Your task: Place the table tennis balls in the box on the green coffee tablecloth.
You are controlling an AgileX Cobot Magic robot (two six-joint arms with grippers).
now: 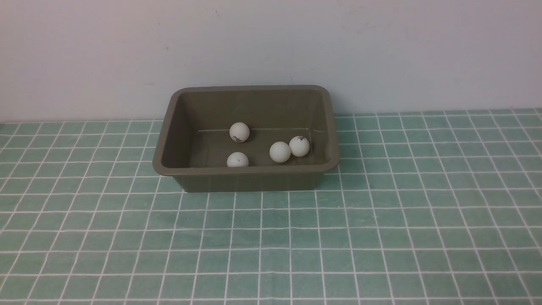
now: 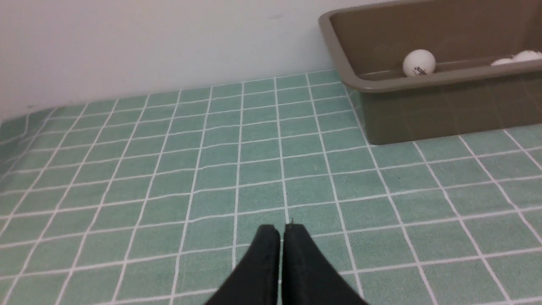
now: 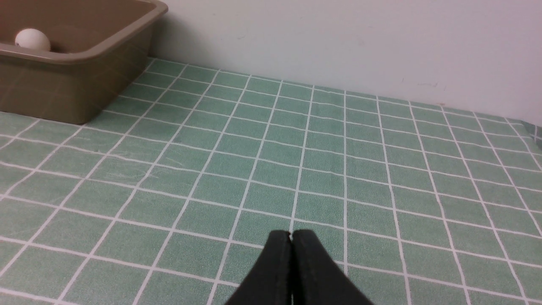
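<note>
1. Four balls lie in the box (image 1: 250,171); one (image 1: 239,132) sits toward the back wall, left of centre; one (image 1: 237,160) lies near the front wall, partly hidden by the rim; two more, the left (image 1: 280,152) and the right (image 1: 299,146), touch each other toward the box's right side; dark logos show on the back one and the rightmost one.
2. The box stands on the cloth (image 1: 381,220), close to the pale wall (image 1: 271,42), a little left of centre in the front view; its long side faces the robot.
3. No arm shows in the front view; each is seen only by its own wrist camera.
4. The left gripper (image 2: 282,232) hangs low over bare cloth, its black fingers pressed together with nothing between them; it points toward the wall, with the box ahead and to its right, well apart.
5. The right gripper (image 3: 291,236) is likewise pressed together and empty, low over the cloth; it points toward the wall, with the box ahead and to its left, well apart.
</note>
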